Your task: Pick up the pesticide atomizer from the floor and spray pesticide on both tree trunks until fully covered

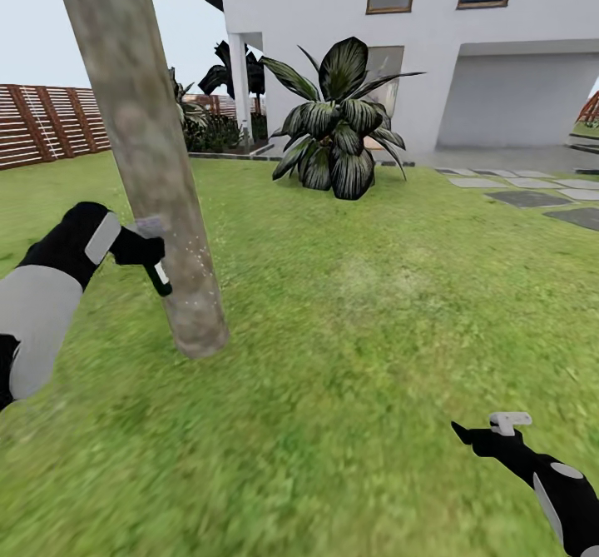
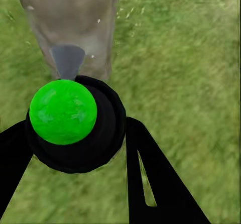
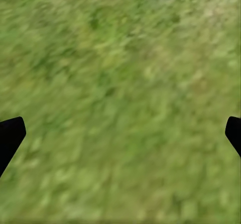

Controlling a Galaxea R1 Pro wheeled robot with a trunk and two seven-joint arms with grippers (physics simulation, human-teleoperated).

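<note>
Head view: atomizer (image 1: 155, 267) nozzle toward trunk (image 1: 154, 166).

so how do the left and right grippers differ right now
The black left gripper is shut on the black spray bottle with the green spot, beside the mottled grey-brown tree trunk. The black right gripper is open, holding nothing, over the green grass. Both have black fingers.

A green grass lawn (image 1: 349, 357) stretches to a white house, with a leaning grey-brown tree trunk (image 1: 158, 174) rising from it at left. A broad-leaved bush (image 1: 337, 124) stands near the house, grey stepping stones (image 1: 532, 197) lie at right, and a slatted brown fence (image 1: 50, 122) borders the left edge.
</note>
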